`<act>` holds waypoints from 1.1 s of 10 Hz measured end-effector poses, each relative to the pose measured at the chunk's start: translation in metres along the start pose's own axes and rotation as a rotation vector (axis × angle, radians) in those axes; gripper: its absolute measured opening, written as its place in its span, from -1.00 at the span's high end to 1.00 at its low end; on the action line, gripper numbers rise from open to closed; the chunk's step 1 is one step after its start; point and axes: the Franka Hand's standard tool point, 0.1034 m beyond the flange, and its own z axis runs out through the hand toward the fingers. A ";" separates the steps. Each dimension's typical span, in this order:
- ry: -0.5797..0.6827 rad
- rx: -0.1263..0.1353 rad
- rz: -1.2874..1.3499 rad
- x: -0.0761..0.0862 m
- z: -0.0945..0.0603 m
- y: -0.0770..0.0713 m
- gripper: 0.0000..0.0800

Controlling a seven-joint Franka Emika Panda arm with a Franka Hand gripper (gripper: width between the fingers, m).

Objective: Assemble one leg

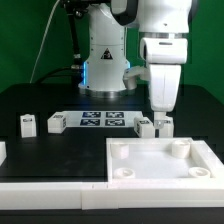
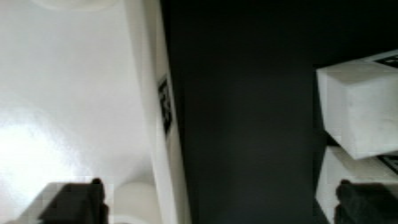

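Observation:
Several small white legs stand on the black table. Two stand at the exterior view's left (image 1: pixel 27 123) (image 1: pixel 56 122), and two stand close together (image 1: pixel 145 126) (image 1: pixel 165 125) by the far edge of the large white tray-like piece (image 1: pixel 135 170). My gripper (image 1: pixel 158 114) hangs just above that close pair, open and empty. In the wrist view the gripper (image 2: pixel 217 200) has its dark fingertips (image 2: pixel 71 202) wide apart. The tray piece's edge (image 2: pixel 134 120) lies near one fingertip and two leg blocks (image 2: pixel 361 108) (image 2: pixel 366 166) near the other.
The marker board (image 1: pixel 103 120) lies behind the legs, in front of the robot's base (image 1: pixel 105 65). A long white part (image 1: pixel 45 183) lies along the front edge at the exterior view's left, and another white bit (image 1: pixel 2 150) shows at the left border.

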 end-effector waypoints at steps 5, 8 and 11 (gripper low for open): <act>0.005 0.011 0.261 0.001 0.003 -0.001 -0.62; 0.015 0.039 0.723 0.008 0.008 -0.020 -0.62; 0.013 0.081 1.137 0.022 0.015 -0.036 -0.62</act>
